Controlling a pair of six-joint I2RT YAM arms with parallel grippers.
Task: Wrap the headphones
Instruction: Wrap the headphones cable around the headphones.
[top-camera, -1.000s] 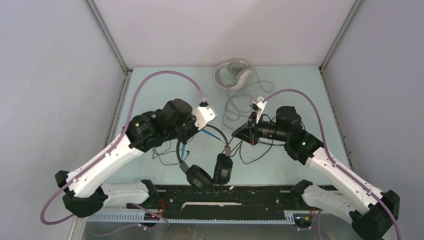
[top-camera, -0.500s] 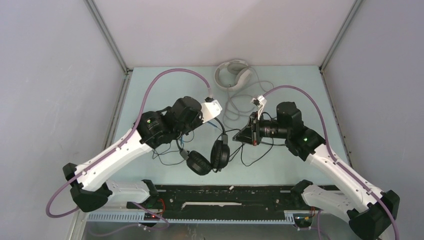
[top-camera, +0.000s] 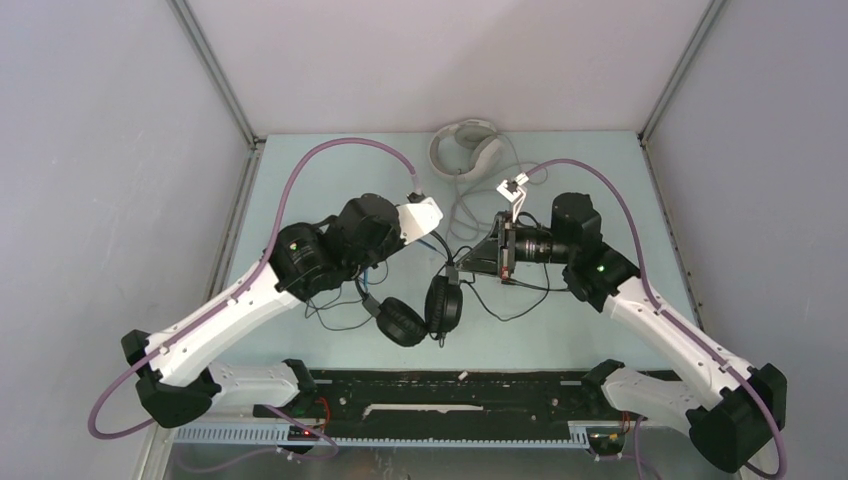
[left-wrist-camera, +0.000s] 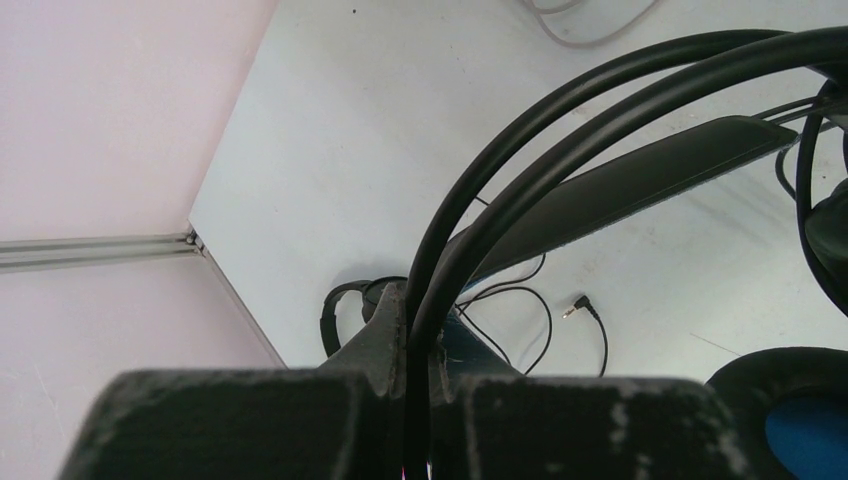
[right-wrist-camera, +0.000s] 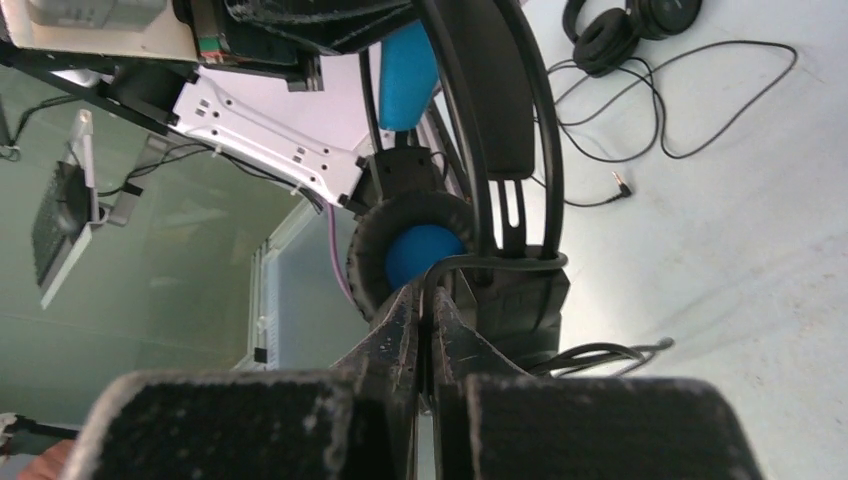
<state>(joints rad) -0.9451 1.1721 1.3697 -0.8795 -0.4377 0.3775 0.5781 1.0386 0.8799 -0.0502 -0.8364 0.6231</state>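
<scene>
Top external view: a pale blue table (top-camera: 300, 180), walled on three sides, carries two white-and-black robot arms that reach in from the near edge and meet near its middle. The left arm (top-camera: 230, 310) stretches from the near left. The right arm (top-camera: 660, 330) comes from the near right. Between them hang the black headphones (top-camera: 442, 305), a bulky pair with blue lining, their two ear cups side by side toward the near edge.

The left wrist view shows the left gripper (left-wrist-camera: 418, 310) clenched on the twin black bands of that headband, which arch up and to the right above the table. The right wrist view shows the right gripper (right-wrist-camera: 424, 300) pinched tight on a thin black cord (right-wrist-camera: 500, 258), just beside a blue-lined ear cup.

The white headphones (top-camera: 465, 148) lie at the far edge of the table, well apart from both grippers, and their grey cord (top-camera: 462, 215) trails in loose loops toward the middle. The small black headphones (right-wrist-camera: 620, 25) rest flat on the table under the left arm, with thin black wire looped loosely beside them. A small metal plug (left-wrist-camera: 572, 310) lies on the bare surface at the end of that wire.
</scene>
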